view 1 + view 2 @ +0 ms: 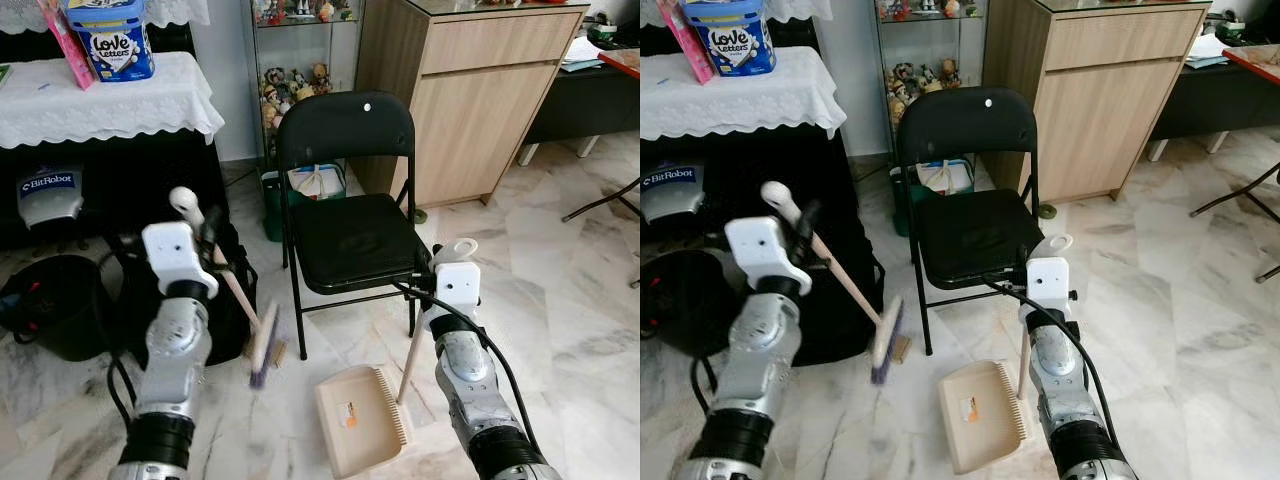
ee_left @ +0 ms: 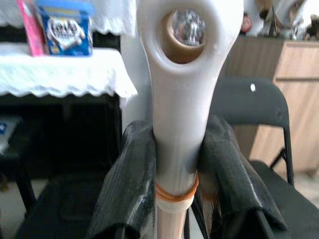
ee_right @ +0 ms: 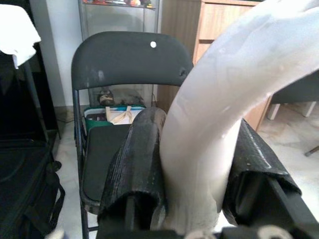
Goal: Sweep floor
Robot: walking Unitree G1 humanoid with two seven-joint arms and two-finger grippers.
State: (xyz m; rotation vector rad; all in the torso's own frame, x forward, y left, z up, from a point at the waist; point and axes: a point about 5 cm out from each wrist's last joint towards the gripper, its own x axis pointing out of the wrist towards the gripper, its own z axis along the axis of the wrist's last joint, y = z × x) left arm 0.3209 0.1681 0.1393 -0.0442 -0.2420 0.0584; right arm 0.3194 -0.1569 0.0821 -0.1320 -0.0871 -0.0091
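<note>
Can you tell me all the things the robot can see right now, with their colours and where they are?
broom: 1, pale handle, purple bristles, in left gripper, left of chair
dustpan: 1, beige, on floor before chair
folding chair: 1, black, centre
cabinet: 1, wood, behind chair, right
tub: 1, blue, on white-clothed table, left
bucket: 1, black, floor, far left
left gripper: 1, black fingers, shut on broom handle
right gripper: 1, black fingers, shut on white dustpan handle

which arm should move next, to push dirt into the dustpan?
Probably left. The left gripper holds the broom, whose head hangs just off the dustpan's open edge. The right gripper holds the dustpan's upright handle, so it likely just steadies the pan on the floor.
</note>
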